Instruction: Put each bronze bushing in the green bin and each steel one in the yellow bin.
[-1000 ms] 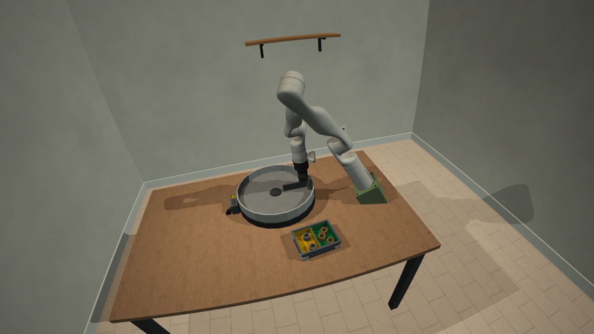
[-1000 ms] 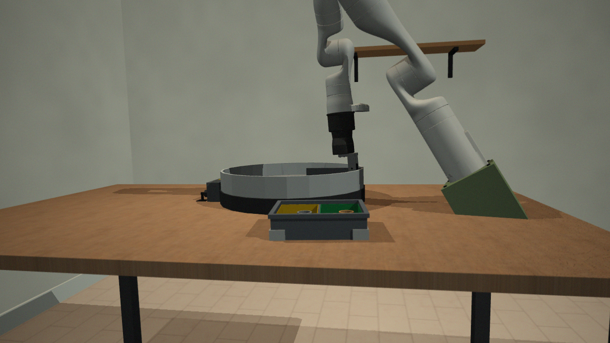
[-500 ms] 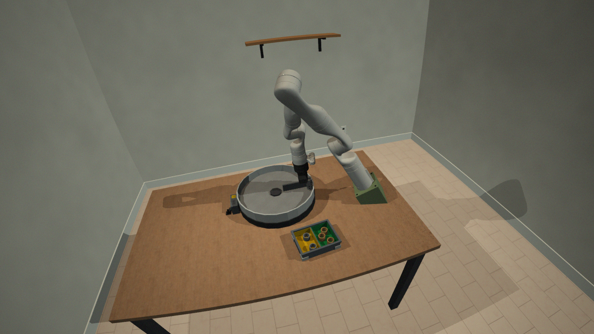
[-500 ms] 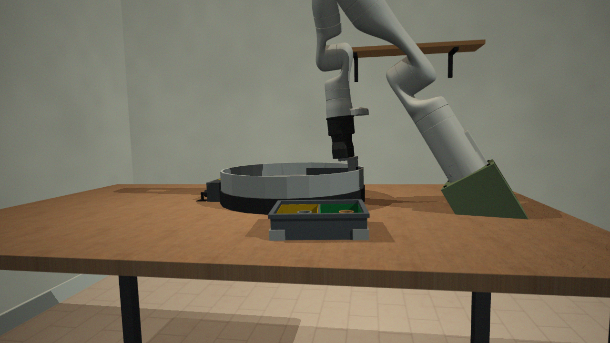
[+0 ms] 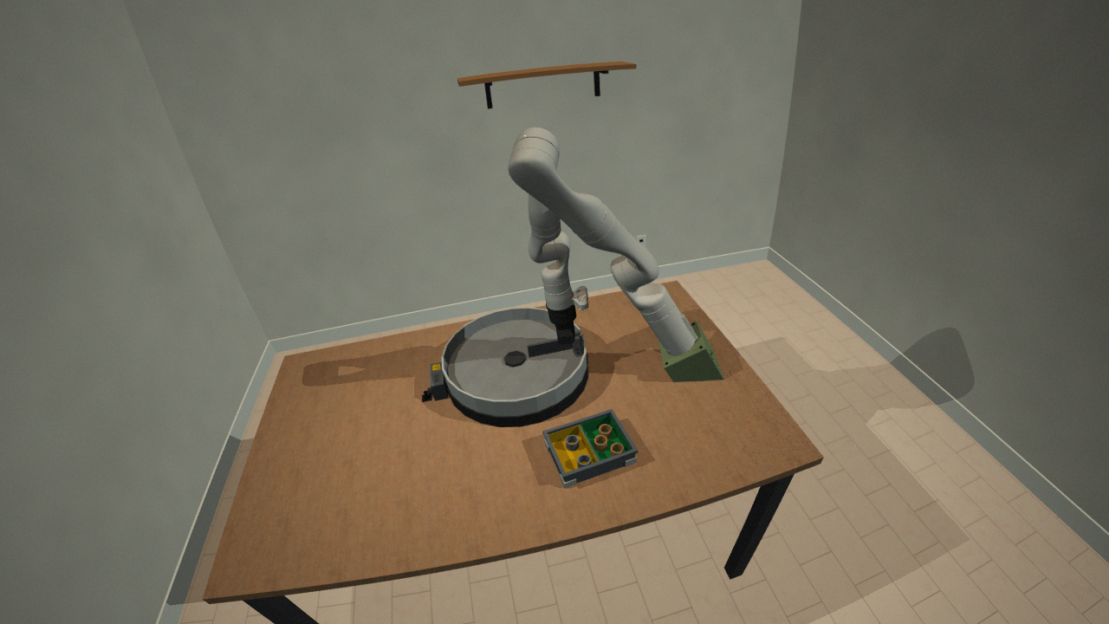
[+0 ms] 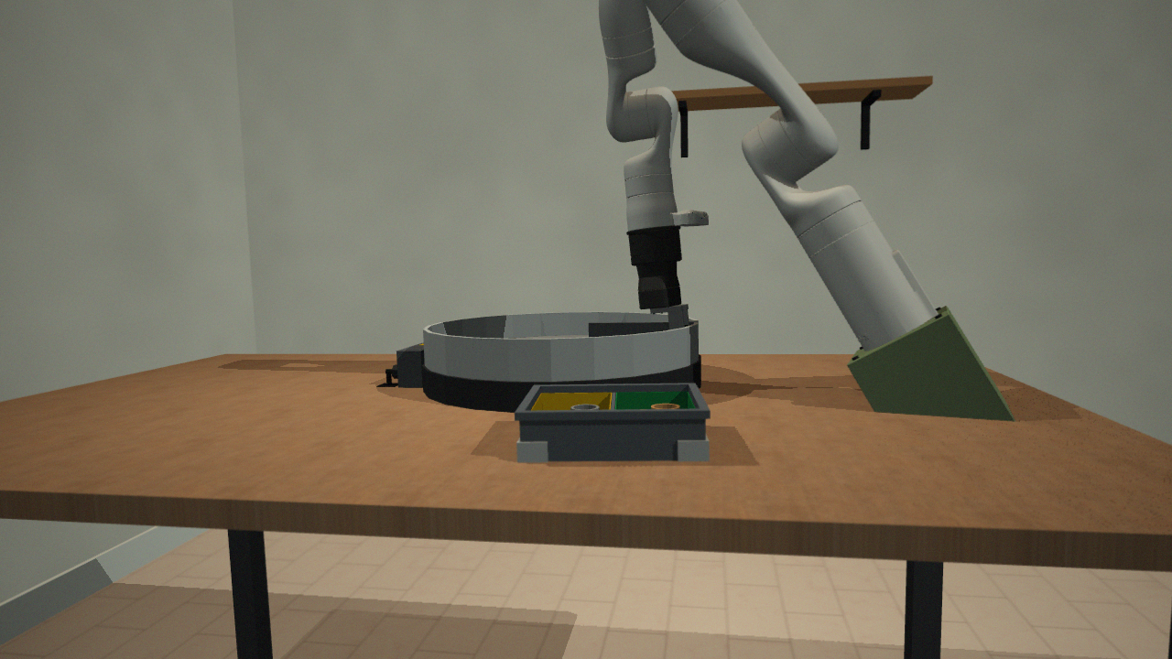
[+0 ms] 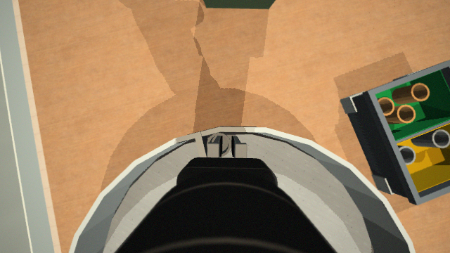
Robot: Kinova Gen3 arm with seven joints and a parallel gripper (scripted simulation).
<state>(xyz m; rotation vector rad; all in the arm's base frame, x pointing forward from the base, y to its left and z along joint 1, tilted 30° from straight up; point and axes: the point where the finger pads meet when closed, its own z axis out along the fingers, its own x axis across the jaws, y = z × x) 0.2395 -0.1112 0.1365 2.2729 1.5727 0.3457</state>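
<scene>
The grey turntable (image 5: 513,363) stands at the middle back of the table. My gripper (image 7: 226,143) reaches down inside its right rim, next to the dark fence bar (image 5: 552,350). The fingers are partly open, one on each side of a steel bushing (image 7: 222,142) that sits against the rim wall. In the exterior view the fingertips (image 6: 678,315) dip just below the rim. The bin tray lies in front of the turntable. Its green bin (image 5: 608,440) holds three bronze bushings (image 7: 404,102). Its yellow bin (image 5: 573,451) holds two steel bushings (image 7: 422,145).
The arm's green base wedge (image 5: 691,360) stands right of the turntable. A small dark motor box (image 5: 436,379) sits at the turntable's left edge. A wooden shelf (image 5: 546,74) hangs high on the back wall.
</scene>
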